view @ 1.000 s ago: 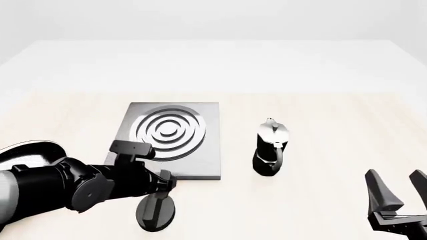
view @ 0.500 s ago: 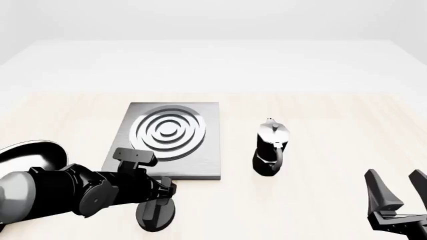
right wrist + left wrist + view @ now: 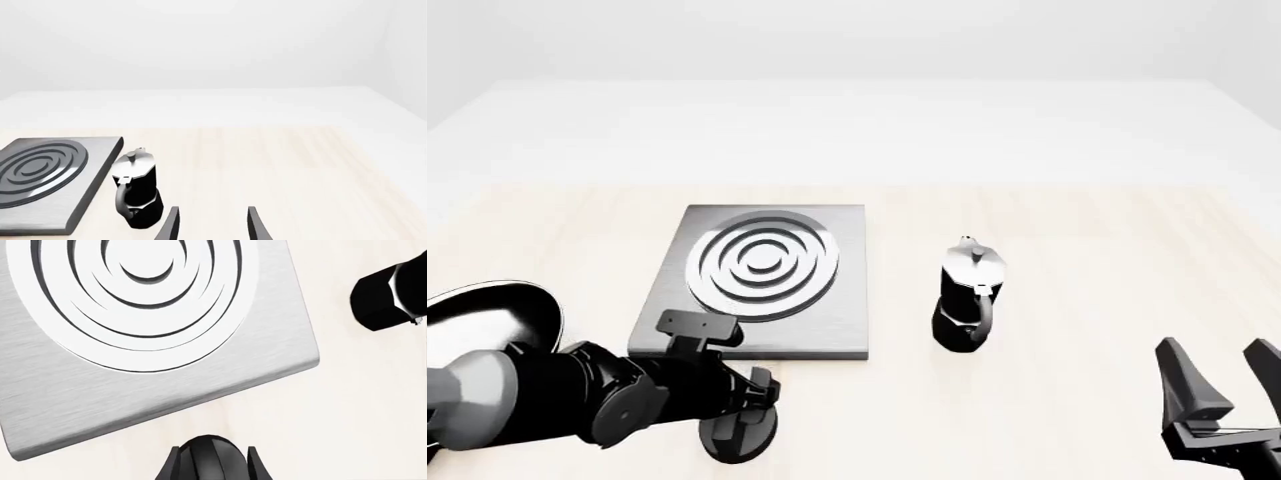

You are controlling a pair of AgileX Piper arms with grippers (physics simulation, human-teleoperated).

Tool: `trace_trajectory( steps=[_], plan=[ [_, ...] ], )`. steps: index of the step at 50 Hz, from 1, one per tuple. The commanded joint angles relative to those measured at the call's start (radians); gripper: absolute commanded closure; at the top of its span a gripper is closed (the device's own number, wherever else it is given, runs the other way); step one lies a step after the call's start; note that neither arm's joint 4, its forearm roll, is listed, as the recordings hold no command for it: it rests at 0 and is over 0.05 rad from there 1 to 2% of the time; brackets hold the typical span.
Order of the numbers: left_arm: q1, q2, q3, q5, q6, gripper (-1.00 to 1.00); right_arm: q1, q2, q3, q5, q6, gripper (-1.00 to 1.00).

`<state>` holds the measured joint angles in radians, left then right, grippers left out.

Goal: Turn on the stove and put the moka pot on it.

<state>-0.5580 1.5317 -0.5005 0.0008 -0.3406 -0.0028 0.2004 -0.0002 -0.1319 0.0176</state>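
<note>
Setting: a pale wood table (image 3: 1068,330) ran back to a plain white wall, bare and evenly lit.
Stove: the stove (image 3: 761,280) lay flat left of the table's middle, its burner rings facing up and nothing on them.
Knob: the black oval knob (image 3: 739,428) sat just off the stove's near edge, close to the table's near edge, apart from the slab.
Left gripper: the left gripper (image 3: 747,400) was low over the knob; in the left wrist view its fingers (image 3: 172,467) stood on either side of the knob's rounded ridge. I could not tell whether they were pressing or only bracketing it.
Moka pot: the moka pot (image 3: 968,298) stood upright on the table just right of the stove, handle toward the near edge, untouched.
Right gripper: the right gripper (image 3: 1225,385) hung at the near right corner with its jaws spread and nothing between them, well apart from the pot.
Pan: a glossy black frying pan (image 3: 494,315) sat at the left edge, out of play.
Step in hand, as I judged it: turning the knob.
Doing it well: pinch squarely across the ridge, twist about the knob's own centre, keep downward pressure light so it turns instead of sliding.
Risk: an off-centre grip could skid the knob against the slab.
</note>
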Motion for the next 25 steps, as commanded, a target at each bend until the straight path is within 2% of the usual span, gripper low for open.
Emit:
trace_trajectory(
  steps=[1, 25],
  plan=[
    [-0.005, 0.034, 0.003, -0.008, -0.001, -1.0, 0.0, 0.001, 0.0, -0.001, 0.002, -1.0],
    [0.112, 0.021, -0.022, 0.007, 0.098, -1.0, 0.002, 0.006, -0.001, -0.002, -0.004, -1.0]
  ],
)
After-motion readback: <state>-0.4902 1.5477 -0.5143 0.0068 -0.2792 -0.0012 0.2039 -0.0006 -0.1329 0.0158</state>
